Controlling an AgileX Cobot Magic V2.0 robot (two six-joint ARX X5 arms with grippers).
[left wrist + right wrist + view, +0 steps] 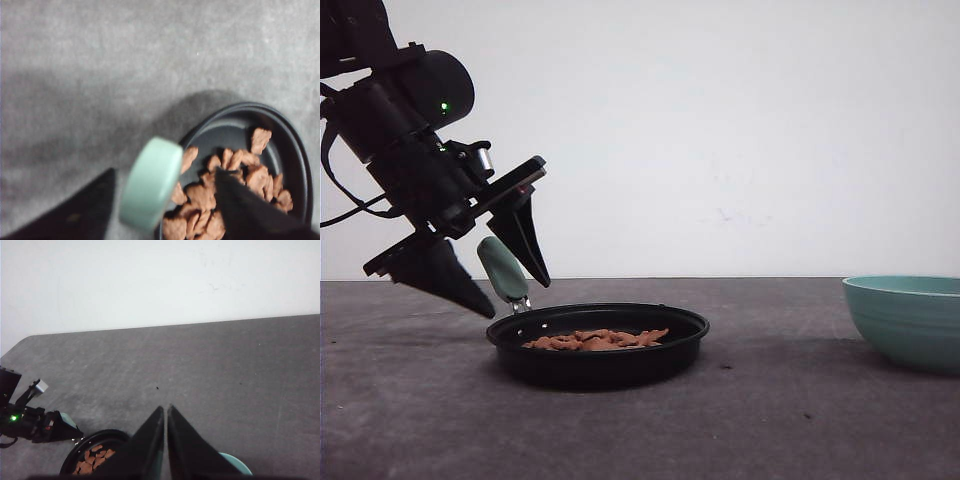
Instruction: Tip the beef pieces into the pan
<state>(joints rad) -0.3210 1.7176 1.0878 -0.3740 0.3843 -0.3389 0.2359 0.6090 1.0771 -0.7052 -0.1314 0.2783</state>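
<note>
On the grey tabletop point(420, 420) sits the pan point(598, 345), shallow, round and black, which serves as the landmark for everything else. Inside the pan lie the beef pieces point(597, 339), a loose heap of small orange-brown chunks spread over its floor. From the pan's rim nearest the left arm, the mint-green handle point(502, 268) rises at a tilt on a short metal neck. The left end effector point(516, 288) hangs just above that side of the pan, released, its two dark fingers point(247, 210) spread wide with the handle between them; whether either finger touches the handle cannot be told. Well apart from the pan, toward the right arm's side, stands a teal bowl point(908, 318). The right end effector point(165, 411) is clenched, fingertips pressed together on nothing, above bare tabletop beyond the pan.
</note>
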